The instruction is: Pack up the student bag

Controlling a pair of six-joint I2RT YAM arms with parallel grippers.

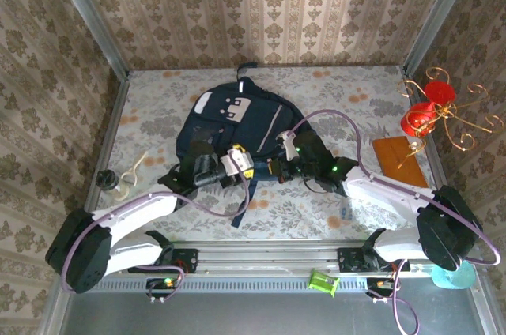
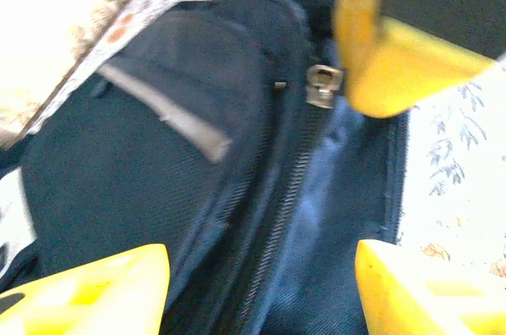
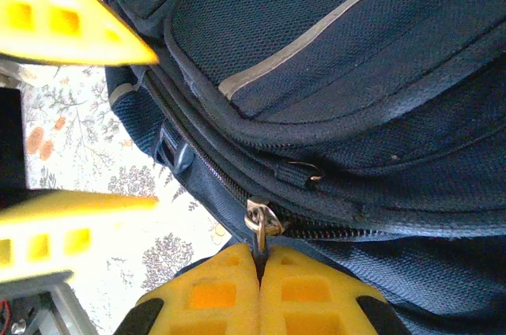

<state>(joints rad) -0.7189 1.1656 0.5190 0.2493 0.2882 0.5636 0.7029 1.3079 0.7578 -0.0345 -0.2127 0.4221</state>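
- The student bag [image 1: 229, 122] is laid at the centre of the worktop [image 1: 332, 90], top toward 12 o'clock.
- The right claw [image 3: 259, 260] is clamped on the zip pull [image 3: 258, 220].
- The left claw [image 2: 262, 260] is spread apart at the bag's 6 o'clock edge.

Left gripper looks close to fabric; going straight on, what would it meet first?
Probably the student bag: the open left gripper points at its zip track, nothing between, though depth is unclear.

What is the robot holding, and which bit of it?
The right gripper is shut on the metal zip pull of the student bag. The left gripper is open and holds nothing.
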